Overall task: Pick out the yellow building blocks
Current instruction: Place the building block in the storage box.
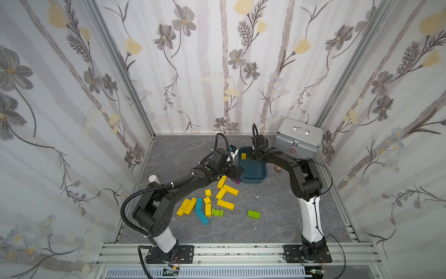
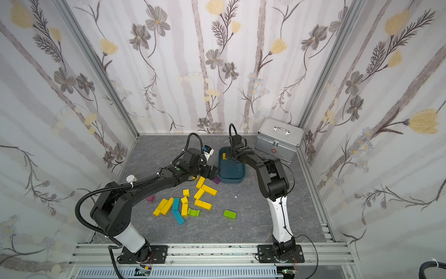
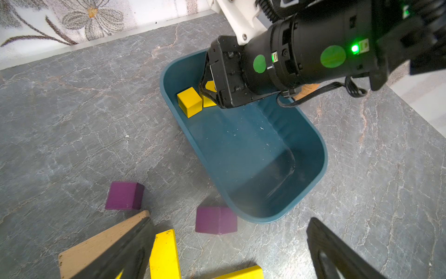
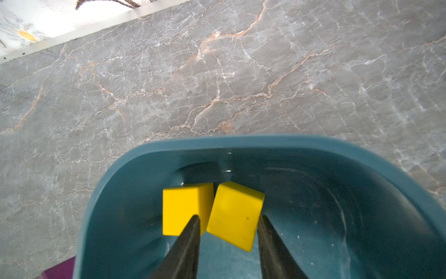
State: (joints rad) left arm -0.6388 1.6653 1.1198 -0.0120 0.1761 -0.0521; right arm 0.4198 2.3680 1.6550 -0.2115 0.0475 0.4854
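Note:
Several yellow building blocks (image 1: 225,193) (image 2: 208,190) lie scattered mid-table in both top views. Two yellow cubes (image 4: 184,207) (image 4: 235,215) sit in the far end of a teal bin (image 1: 255,177) (image 4: 241,141); the left wrist view shows one cube (image 3: 189,101) whole, the second half hidden. My right gripper (image 1: 251,157) (image 4: 228,218) hangs inside the bin, open, its fingers straddling the tilted right-hand cube with a gap at the side. My left gripper (image 1: 237,171) (image 3: 229,251) is wide open and empty, low over the table by the bin's near end, beside a yellow bar (image 3: 165,256).
Two purple cubes (image 3: 124,195) (image 3: 214,219) and a tan bar (image 3: 101,244) lie near the left fingers. Teal blocks (image 1: 199,203) and lime-green blocks (image 1: 253,214) lie among the yellow ones. A silver case (image 1: 298,140) stands back right, a white cylinder (image 1: 153,178) at left.

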